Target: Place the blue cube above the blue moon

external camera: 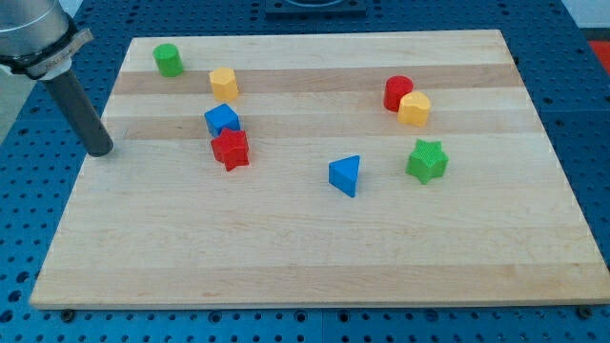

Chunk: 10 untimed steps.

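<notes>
My tip (99, 148) sits at the board's (315, 257) left edge, well clear of every block; there are no jaws here, just a bare rod holding nothing. The blue cube (221, 119) lies to its right, touching the red star (230, 150) below it; no blue moon shows, only a blue wedge (346, 175) mid-board, so the target looks uncertain.

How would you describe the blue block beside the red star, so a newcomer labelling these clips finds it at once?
Start at the wooden board and go to its left half, where two blocks touch. The red star sits lower; the blue block sits just above it, toward the view's top. Unlike the other blue piece, the triangular block near the middle, this one has a neighbour pressed against it.
</notes>
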Motion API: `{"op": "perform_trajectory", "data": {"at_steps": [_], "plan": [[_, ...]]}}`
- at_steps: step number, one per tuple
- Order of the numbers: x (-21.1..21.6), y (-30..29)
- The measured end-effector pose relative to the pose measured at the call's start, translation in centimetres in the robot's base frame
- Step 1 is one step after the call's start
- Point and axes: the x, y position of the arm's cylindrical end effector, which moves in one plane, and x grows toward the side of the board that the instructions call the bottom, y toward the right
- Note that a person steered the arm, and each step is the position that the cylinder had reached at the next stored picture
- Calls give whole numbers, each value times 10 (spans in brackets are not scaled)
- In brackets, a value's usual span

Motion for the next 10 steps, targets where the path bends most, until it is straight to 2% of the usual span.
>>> {"op": "perform_trajectory", "data": {"at_steps": [1, 3, 10], "plan": [[0, 11], [0, 72], [-7, 79]]}}
